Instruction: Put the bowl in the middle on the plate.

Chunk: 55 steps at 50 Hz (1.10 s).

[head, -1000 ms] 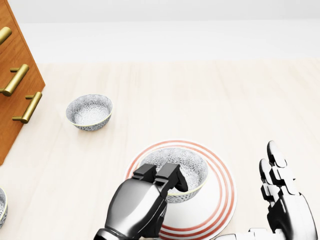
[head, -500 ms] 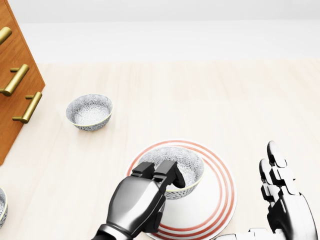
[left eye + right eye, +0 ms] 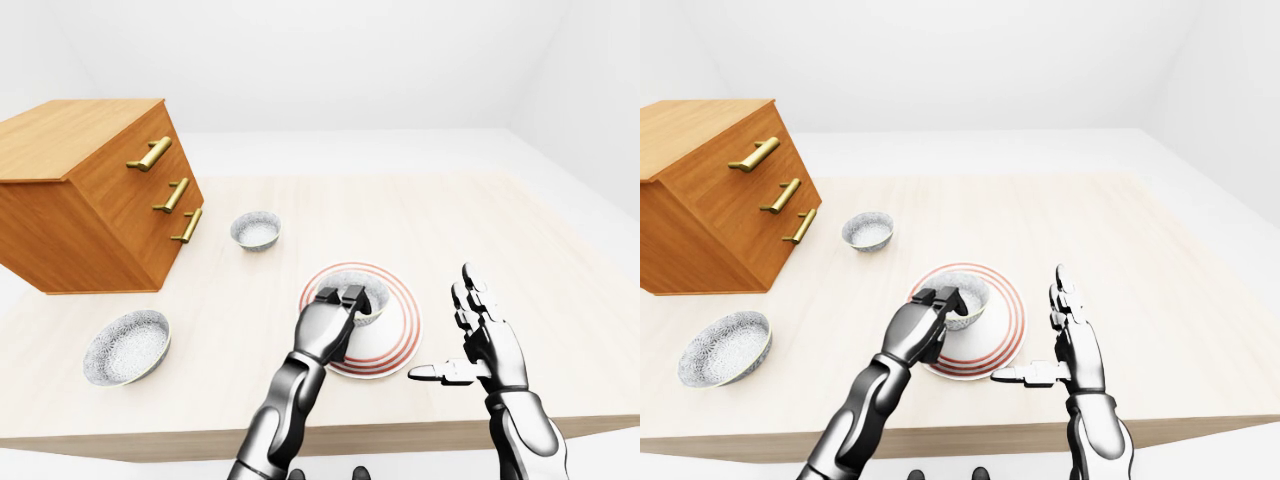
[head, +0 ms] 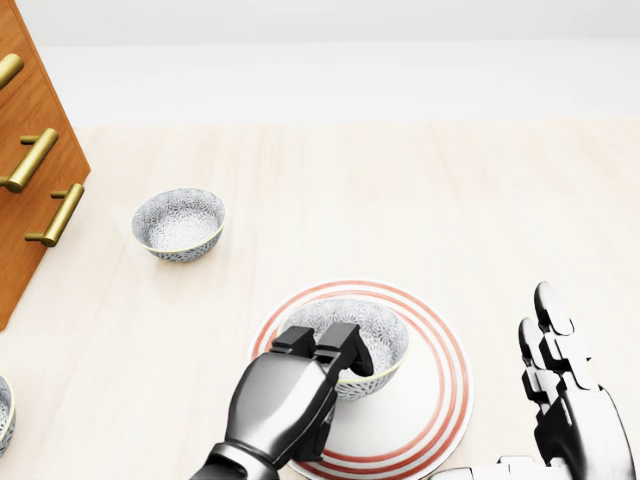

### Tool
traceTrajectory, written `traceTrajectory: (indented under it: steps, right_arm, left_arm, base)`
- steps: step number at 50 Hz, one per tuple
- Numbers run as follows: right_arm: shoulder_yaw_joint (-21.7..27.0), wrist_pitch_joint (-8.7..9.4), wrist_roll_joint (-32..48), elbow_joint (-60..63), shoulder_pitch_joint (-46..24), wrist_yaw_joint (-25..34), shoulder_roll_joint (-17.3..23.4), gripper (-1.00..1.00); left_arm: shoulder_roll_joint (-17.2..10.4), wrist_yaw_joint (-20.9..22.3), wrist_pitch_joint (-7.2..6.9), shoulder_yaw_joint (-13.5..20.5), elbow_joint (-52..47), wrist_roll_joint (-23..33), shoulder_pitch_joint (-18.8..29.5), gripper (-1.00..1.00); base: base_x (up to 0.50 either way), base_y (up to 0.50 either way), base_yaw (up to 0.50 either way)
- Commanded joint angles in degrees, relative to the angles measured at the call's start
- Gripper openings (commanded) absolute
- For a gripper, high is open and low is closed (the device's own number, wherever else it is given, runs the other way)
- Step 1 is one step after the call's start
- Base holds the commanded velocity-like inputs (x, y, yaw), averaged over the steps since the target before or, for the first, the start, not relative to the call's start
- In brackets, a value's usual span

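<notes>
A patterned grey-white bowl [image 4: 370, 328] sits upright inside the red-ringed white plate [image 4: 445, 385], low in the head view. My left hand [image 4: 338, 350] comes up from the bottom edge and is shut on the bowl's near rim, fingers over the lip and thumb outside. The hand hides the bowl's near wall. My right hand [image 4: 556, 385] hovers open, fingers upright and thumb pointing left, to the right of the plate and clear of it. The left-eye view shows the same bowl [image 3: 362, 287] on the plate [image 3: 398, 335].
A smaller patterned bowl [image 4: 180, 223] stands up and to the left of the plate. A larger bowl [image 3: 127, 346] lies far left near the table's near edge. A wooden drawer chest [image 3: 90, 200] with brass handles fills the left side.
The bowl has come down a little and settled into the plate, with my left hand following it and still closed on the rim. The right hand has not moved.
</notes>
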<state>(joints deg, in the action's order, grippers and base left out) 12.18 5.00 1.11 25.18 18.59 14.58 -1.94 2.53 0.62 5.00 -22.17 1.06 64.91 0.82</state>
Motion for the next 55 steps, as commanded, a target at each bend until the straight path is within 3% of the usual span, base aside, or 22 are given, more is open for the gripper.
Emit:
traceTrajectory:
  steps: [1, 36, 55]
  right_arm:
    - [0.05, 0.0, -0.04, -0.71, -0.18, -0.05, 0.04, 1.0]
    - [0.1, 0.0, -0.13, 0.84, 0.17, 0.15, -0.07, 1.0]
    - [0.15, 0.0, -0.15, 0.23, -0.08, 0.09, -0.05, 1.0]
  left_arm:
    - [0.66, -1.03, 0.0, 0.2, 1.52, 1.67, 1.19, -1.0]
    - [1.78, -4.37, 0.0, 0.18, 6.79, 2.33, 2.75, -1.0]
    - [2.1, -2.25, 0.0, 0.16, 6.32, 2.41, 3.05, -1.0]
  base:
    - [0.0, 0.0, 0.0]
    - [0.0, 0.0, 0.0]
    - [0.0, 0.0, 0.0]
